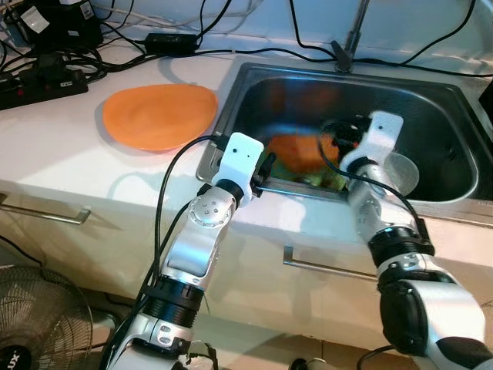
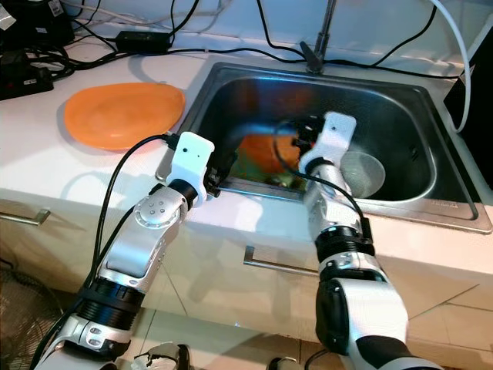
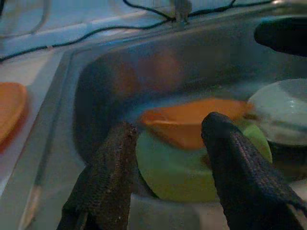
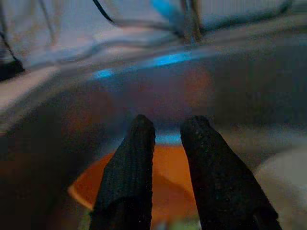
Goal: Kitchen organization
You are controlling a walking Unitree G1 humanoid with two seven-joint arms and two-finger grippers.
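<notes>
Now both of the robot's arms reach over the front edge of a steel sink (image 1: 454, 166) set in a white counter (image 1: 69, 154), where the dishes wait to be sorted. An orange bowl (image 3: 192, 122) lies tilted on a green plate (image 3: 177, 172) at the bottom of the basin, with a clear glass bowl (image 1: 402, 171) just beside them on the robot's right. The left gripper (image 3: 170, 158) hangs at the near rim of the sink, its two black fingers (image 3: 108, 177) spread well apart and framing the orange bowl and green plate from above, touching neither as far as can be seen. The right gripper (image 4: 167, 143) hovers deeper in the basin over the orange bowl, its fingers drawn close with only a narrow gap between them and nothing held.

A second orange plate (image 1: 160, 114) sits on the counter to the left of the sink, near a tangle of black cables (image 1: 46, 73) and a power strip; the tap (image 1: 350, 38) stands behind the basin.

By the look of things, the step in hand is the approach to lift a dish out of the sink. The next move would call for the right gripper to come down until one finger passes inside the bowl's rim and the other outside, then close; the bowl's tilt on the smooth plate could let it slide.
</notes>
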